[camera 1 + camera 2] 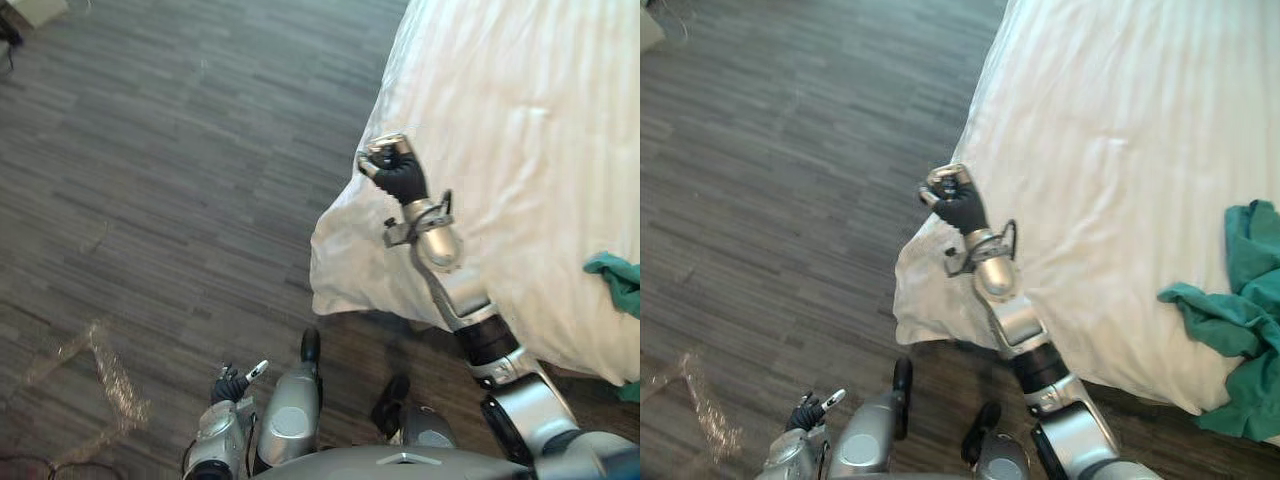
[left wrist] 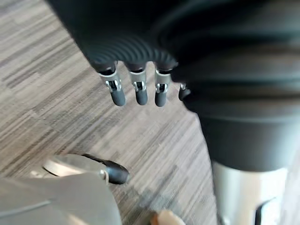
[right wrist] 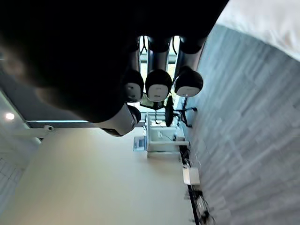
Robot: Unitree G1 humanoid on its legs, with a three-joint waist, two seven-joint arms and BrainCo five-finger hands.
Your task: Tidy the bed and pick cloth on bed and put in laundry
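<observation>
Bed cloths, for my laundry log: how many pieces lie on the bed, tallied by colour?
White duvet: 1
Green cloth: 1
Total: 2

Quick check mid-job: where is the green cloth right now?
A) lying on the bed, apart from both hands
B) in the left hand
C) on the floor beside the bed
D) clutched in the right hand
A: the green cloth lies on the white bed near its edge, well apart from the right hand, whose curled fingers hold nothing.
</observation>
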